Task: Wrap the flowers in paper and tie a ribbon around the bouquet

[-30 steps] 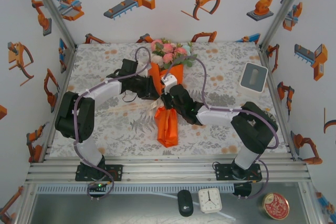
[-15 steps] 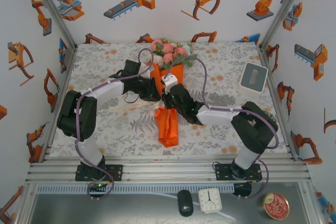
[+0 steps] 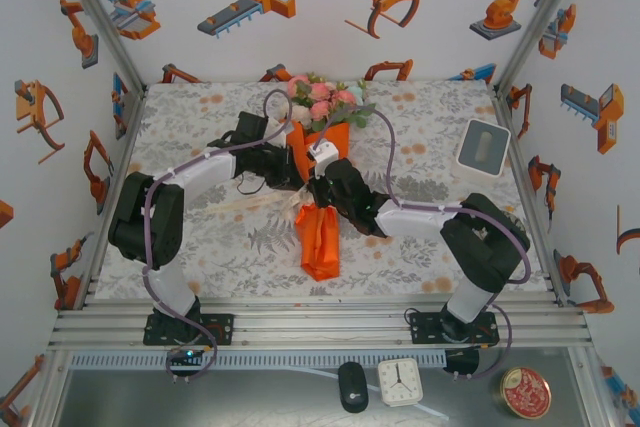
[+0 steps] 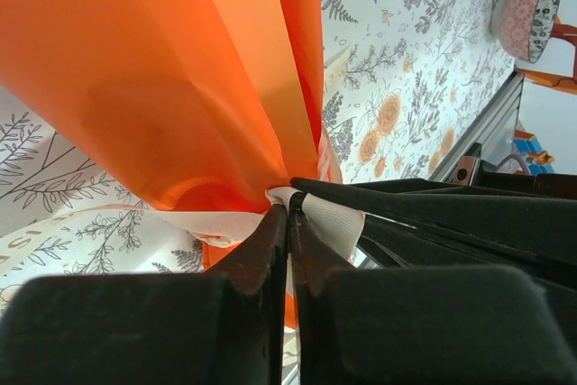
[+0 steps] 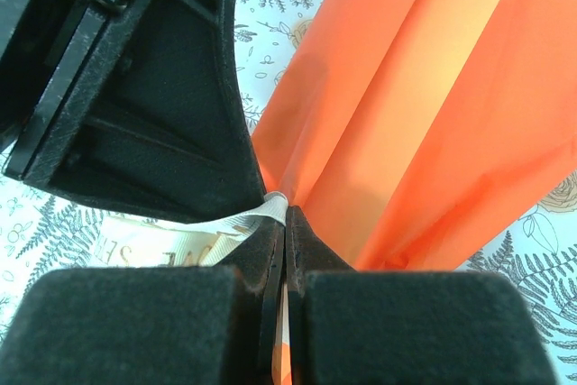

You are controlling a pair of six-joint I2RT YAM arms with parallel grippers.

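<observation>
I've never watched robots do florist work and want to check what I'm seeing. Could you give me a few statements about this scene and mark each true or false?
1. The bouquet lies flat on the table, its flowers pointing away from the arm bases. True.
2. Its paper is blue. False: it is bright orange.
3. The left gripper and the right gripper are each shut on the ribbon at the bouquet's narrow waist. True.
4. A clock stands on the table beside the flowers. False: it lies on the near shelf, in front of the arm bases.
</observation>
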